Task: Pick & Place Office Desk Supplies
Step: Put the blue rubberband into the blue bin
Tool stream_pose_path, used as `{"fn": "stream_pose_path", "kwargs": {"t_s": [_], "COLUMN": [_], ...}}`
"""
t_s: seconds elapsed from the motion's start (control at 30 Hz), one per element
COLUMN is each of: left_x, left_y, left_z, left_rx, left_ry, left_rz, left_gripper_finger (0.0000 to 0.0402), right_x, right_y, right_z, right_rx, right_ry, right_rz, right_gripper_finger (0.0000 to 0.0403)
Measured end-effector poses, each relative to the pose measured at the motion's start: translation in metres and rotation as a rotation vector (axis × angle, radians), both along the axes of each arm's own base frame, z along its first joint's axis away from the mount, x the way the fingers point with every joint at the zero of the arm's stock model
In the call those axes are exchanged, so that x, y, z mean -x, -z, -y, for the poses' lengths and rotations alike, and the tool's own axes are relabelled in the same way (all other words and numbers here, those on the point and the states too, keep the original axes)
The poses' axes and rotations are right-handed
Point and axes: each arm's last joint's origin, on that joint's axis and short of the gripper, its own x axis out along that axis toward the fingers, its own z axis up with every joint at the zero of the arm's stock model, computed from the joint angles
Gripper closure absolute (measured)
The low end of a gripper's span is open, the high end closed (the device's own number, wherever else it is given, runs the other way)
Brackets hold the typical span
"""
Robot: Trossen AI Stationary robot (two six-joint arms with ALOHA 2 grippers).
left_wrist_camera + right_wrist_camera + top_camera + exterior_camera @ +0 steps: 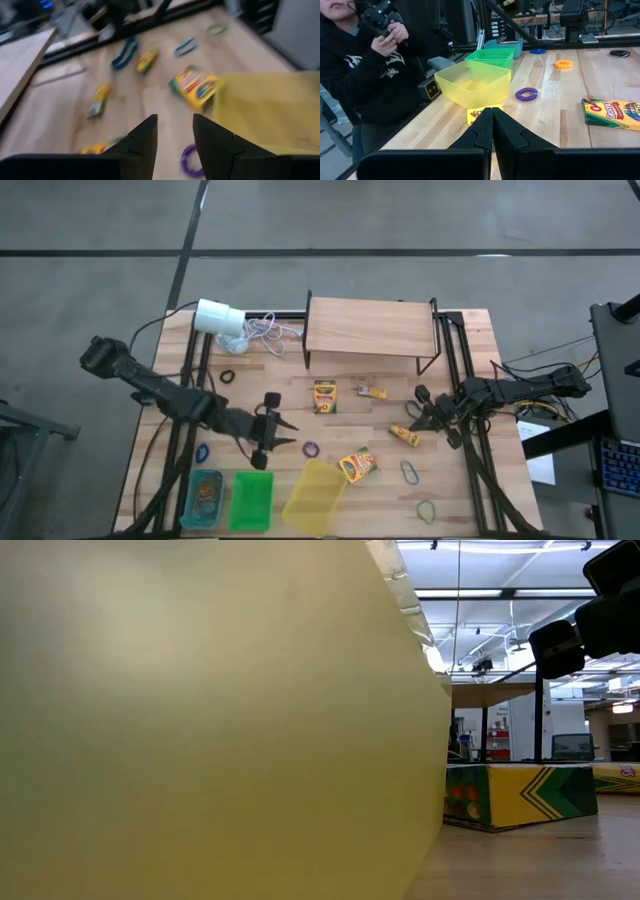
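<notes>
low view: almost wholly blocked by the yellow bin (200, 720), its wall right against the lens; two crayon boxes, the shelf, part of the right arm and the room show past it. high view gives the layout. along the near edge stand a blue bin (204, 498) holding small coloured items, a green bin (251, 501) and the tilted yellow one, nothing visible in either. left gripper (268, 430) hovers above the bins beside a purple band (311, 449), fingers apart, holding nothing. right gripper (424, 412) sits mid-table at the right, fingers pressed together, next to a yellow packet (404, 435). right wrist view alone shows a person (365, 75) in a dark hoodie beyond the table. farther back: a wooden shelf (370, 327) and white cylinder (218, 317).
</notes>
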Motion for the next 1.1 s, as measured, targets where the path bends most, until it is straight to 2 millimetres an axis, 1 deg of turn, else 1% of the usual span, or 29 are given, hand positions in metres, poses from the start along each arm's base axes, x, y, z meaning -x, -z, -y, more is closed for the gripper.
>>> {"fn": "stream_pose_path", "kwargs": {"t_s": [0.1, 0.23, 0.37, 0.53, 0.67, 0.8, 0.93, 1.1], "left_x": [0.000, 0.008, 0.024, 0.056, 0.084, 0.106, 0.124, 0.140], "left_y": [-0.009, -0.023, -0.031, -0.042, -0.034, -0.018, -0.006, 0.008], "left_z": [-0.018, -0.040, -0.047, -0.052, -0.057, -0.062, -0.066, -0.070], "left_rx": [0.048, 0.062, 0.043, 0.045, 0.093, 0.121, 0.146, 0.153], "left_ry": [0.064, 0.041, 0.055, 0.165, 0.213, 0.226, 0.267, 0.275], "left_rz": [0.005, 0.036, 0.080, 0.171, 0.224, 0.298, 0.396, 0.488], "left_gripper_finger": [0.0274, 0.0274, 0.0274, 0.0274, 0.0275, 0.0275, 0.0275, 0.0275], "right_x": [0.000, 0.000, 0.000, 0.000, 0.000, 0.000, 0.000, 0.000], "right_y": [0.000, 0.000, 0.000, 0.000, 0.000, 0.000, 0.000, 0.000], "right_z": [0.000, 0.000, 0.000, 0.000, 0.000, 0.000, 0.000, 0.000], "right_rx": [0.000, 0.000, 0.000, 0.000, 0.000, 0.000, 0.000, 0.000], "right_ry": [0.000, 0.000, 0.000, 0.000, 0.000, 0.000, 0.000, 0.000], "right_rz": [0.000, 0.001, 0.000, 0.000, 0.000, 0.000, 0.000, 0.000], "right_gripper_finger": [0.0394, 0.0394, 0.0394, 0.0394, 0.0394, 0.0394, 0.0394, 0.0394]}}
